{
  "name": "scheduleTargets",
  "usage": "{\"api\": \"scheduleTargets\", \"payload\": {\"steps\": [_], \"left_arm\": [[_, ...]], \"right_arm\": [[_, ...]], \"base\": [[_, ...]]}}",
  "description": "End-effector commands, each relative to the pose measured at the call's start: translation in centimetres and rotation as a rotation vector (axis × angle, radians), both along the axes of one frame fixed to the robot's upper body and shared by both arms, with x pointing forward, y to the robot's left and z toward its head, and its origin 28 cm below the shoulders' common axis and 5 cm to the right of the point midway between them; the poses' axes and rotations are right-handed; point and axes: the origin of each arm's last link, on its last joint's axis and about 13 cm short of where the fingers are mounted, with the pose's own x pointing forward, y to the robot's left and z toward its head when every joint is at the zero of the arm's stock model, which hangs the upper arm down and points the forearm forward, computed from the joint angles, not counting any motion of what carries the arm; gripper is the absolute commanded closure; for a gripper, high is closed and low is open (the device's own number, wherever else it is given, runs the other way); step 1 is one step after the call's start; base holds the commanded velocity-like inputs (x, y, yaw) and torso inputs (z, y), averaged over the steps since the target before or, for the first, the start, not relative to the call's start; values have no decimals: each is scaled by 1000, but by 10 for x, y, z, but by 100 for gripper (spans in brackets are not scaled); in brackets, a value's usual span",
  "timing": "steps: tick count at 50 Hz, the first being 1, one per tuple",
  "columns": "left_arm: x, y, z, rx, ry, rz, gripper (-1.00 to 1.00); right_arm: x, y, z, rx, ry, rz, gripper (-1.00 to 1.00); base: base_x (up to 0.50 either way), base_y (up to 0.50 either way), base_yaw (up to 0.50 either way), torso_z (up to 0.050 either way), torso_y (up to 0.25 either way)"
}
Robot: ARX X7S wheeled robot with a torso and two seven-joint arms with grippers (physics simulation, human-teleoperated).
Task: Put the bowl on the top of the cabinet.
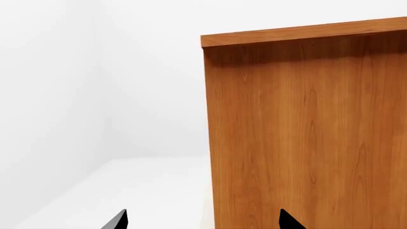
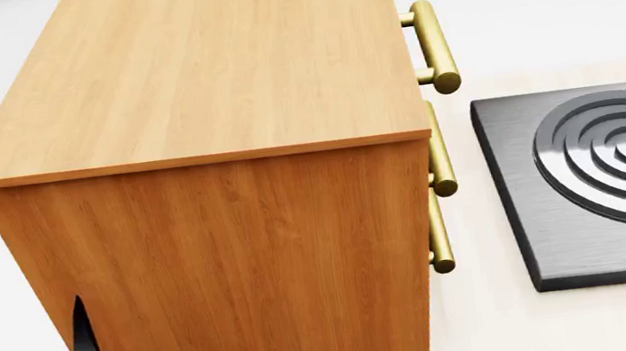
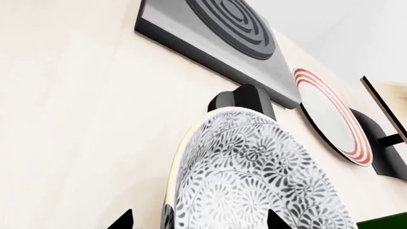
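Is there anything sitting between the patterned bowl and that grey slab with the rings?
Yes. In the right wrist view, a small black block stands between the bowl and the grey slab, right at the bowl's far edge.

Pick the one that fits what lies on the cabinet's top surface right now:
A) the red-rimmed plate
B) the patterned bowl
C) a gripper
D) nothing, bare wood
D: in the head view the cabinet top is bare wood, while the bowl shows only in the right wrist view, down beside the plate.
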Motion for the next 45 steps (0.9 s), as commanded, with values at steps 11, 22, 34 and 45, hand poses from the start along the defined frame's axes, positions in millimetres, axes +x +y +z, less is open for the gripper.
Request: {"api": "scheduleTargets", "payload": {"steps": [11, 22, 34, 45], "left_arm": [[0, 0, -1, -1, 2, 2, -100], [0, 0, -1, 0, 2, 2, -100], [1, 1, -3, -2, 4, 3, -100], [1, 0, -3, 0, 6, 0, -100]], "right_arm": [[1, -1, -3, 4, 4, -6, -100], [1, -1, -3, 3, -7, -3, 100], [1, 2, 5, -5, -34, 13, 100], [5, 13, 43, 6, -110, 62, 100]], "base": [[0, 0, 0, 0, 0], [0, 0, 0, 0, 0], [0, 0, 0, 0, 0], [0, 0, 0, 0, 0]]}}
